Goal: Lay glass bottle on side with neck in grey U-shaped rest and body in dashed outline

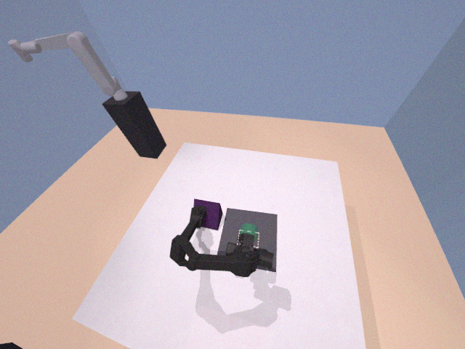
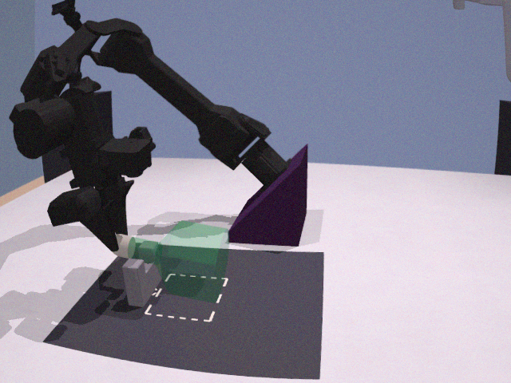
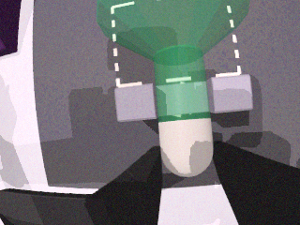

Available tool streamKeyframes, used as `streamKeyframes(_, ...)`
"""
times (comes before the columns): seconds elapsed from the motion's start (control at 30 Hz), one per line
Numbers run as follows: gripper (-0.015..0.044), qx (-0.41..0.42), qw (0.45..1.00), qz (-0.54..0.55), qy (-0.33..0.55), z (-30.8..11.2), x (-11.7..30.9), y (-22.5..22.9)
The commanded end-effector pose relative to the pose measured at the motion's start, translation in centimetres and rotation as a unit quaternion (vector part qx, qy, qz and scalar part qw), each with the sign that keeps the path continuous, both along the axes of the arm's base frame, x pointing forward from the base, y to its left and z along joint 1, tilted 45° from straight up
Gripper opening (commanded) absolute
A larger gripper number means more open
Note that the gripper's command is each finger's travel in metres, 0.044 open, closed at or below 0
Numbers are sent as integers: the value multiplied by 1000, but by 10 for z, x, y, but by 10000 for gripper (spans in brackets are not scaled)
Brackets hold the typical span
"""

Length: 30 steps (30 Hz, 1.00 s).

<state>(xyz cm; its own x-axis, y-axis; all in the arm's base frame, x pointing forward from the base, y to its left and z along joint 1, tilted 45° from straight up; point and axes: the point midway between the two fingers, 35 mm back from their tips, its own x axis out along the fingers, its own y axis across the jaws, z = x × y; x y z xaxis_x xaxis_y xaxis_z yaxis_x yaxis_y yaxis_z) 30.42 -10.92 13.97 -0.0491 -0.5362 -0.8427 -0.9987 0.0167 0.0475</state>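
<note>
Green glass filled my view: the bottle (image 1: 248, 229) (image 2: 193, 259) (image 3: 180, 70) lay nearly level above the dark mat (image 1: 262, 225) (image 2: 272, 329) (image 3: 70, 70). My fingers (image 2: 117, 247), partly open, gripped its cream-coloured top. Its neck was over the grey U-shaped rest (image 2: 134, 284) (image 3: 136, 102), its body over or near the dashed outline (image 1: 259, 240) (image 2: 179, 317) (image 3: 116, 67); contact below I couldn't tell.

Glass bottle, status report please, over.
Gripper shut on bottle's pale cap end. Green glass bottle near-level, unreleased. Nothing seen blocking grey U-shaped rest.
</note>
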Motion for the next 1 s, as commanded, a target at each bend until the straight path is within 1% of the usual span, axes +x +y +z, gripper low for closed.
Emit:
streamKeyframes(0.0,117,0,1000,3,0,-1,1,0)
streamKeyframes(0.97,117,-6,1000,-5,4,-5,2,-4)
